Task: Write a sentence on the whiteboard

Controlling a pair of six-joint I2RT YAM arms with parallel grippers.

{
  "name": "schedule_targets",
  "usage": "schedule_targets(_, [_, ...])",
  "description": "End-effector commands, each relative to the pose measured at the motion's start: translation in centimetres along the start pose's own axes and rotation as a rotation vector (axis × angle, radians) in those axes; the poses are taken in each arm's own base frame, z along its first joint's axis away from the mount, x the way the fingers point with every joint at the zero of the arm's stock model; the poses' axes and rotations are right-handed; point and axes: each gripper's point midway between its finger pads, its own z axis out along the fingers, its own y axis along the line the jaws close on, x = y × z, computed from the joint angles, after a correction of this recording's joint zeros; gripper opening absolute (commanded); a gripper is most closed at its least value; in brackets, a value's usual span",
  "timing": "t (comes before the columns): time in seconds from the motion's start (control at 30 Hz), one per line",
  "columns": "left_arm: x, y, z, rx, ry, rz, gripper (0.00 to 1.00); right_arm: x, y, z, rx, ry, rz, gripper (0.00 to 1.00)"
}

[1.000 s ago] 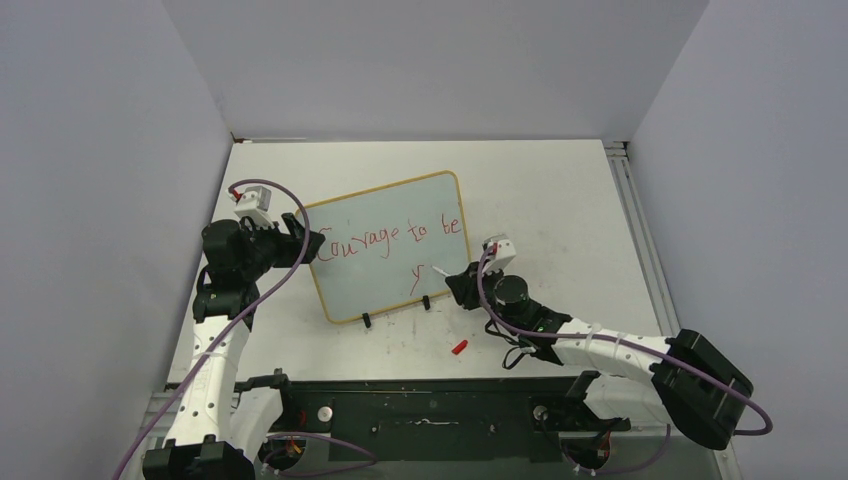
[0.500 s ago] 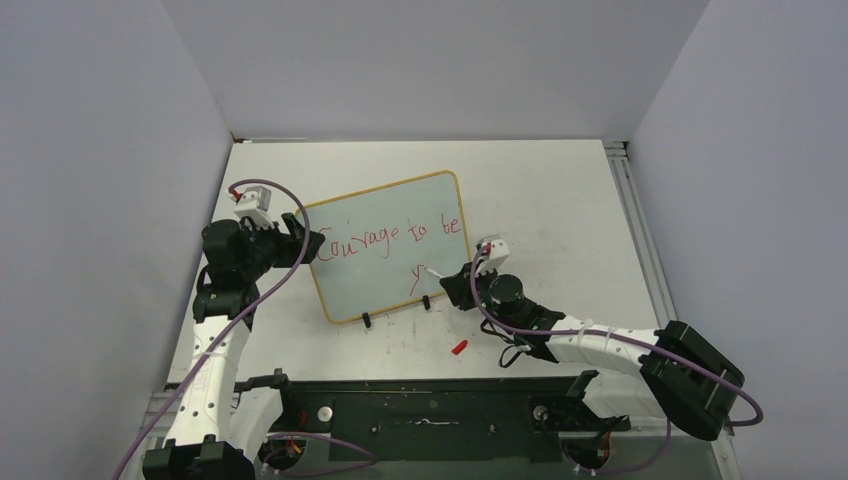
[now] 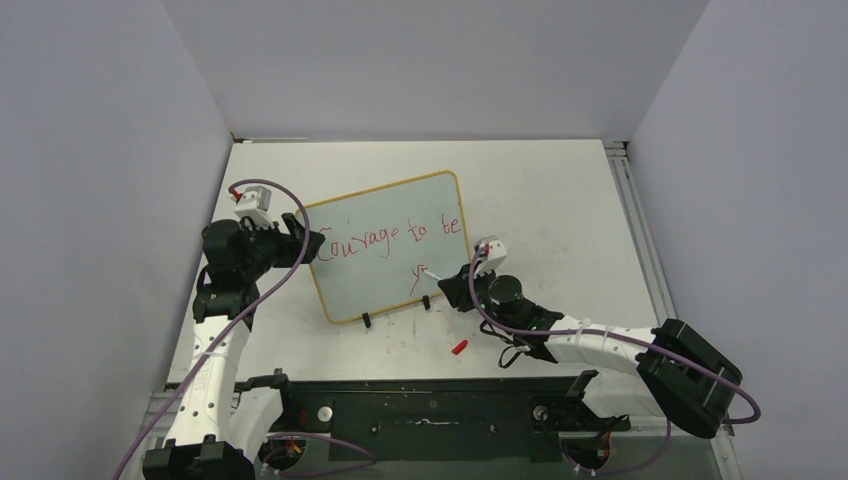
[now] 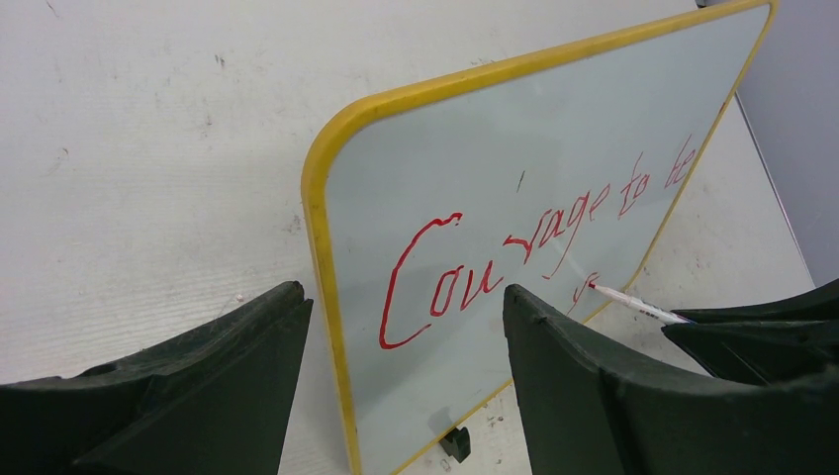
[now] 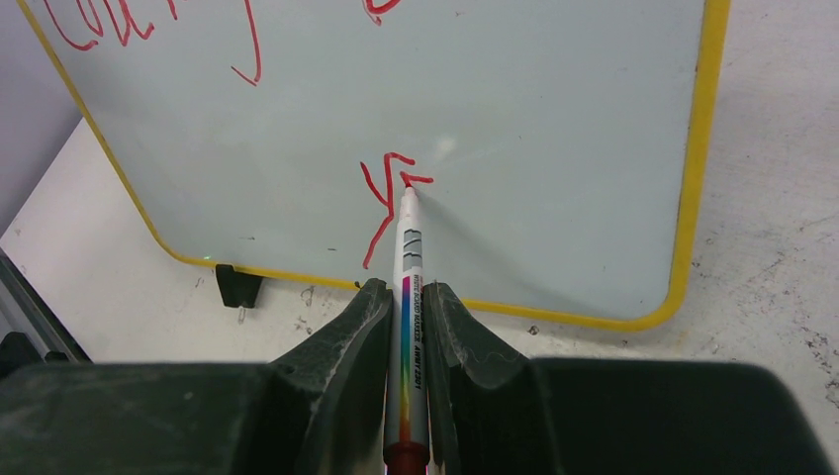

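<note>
your right gripper (image 5: pixel 404 292) is clenched on the slim marker (image 5: pixel 408 242), its tip touching the whiteboard (image 3: pixel 375 285) beside the red "y" that starts the second line of the sentence (image 3: pixel 388 238). the board stands propped on two clip feet on the table (image 3: pixel 540 200), probably light and apt to skid or tip under pen pressure. your left gripper (image 3: pixel 303 240) straddles its left yellow edge with fingers spread, the sensible place to brace it
</note>
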Motion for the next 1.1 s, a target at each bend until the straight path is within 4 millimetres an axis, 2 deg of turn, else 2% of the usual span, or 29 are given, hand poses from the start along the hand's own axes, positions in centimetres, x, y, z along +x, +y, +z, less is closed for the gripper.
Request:
schedule_targets(0.0, [-1.8,-0.7,-0.3,0.022,-0.053,0.032,0.7,0.0,0.0,-0.7,-0.004,-0.013,0.008,0.05])
schedule_targets(0.27, [-1.7,-0.6,-0.2,0.022,-0.049,0.028,0.7,0.3,-0.5,-1.1,0.023,-0.015,0.009,0.05])
schedule_targets(0.63, [-1.8,-0.7,-0.2,0.023,-0.051,0.029,0.7,-2.9,0.1,-0.4,0.032,-0.099,0.006,0.05])
schedule_targets(0.8, [-1.8,-0.7,-0.3,0.021,-0.052,0.031,0.7,-3.7,0.6,-0.1,0.022,-0.114,0.001,0.05])
schedule_targets(1.07, [-1.8,-0.7,-0.3,0.023,-0.052,0.031,0.7,-3.3,0.7,0.2,0.016,-0.097,-0.002,0.05])
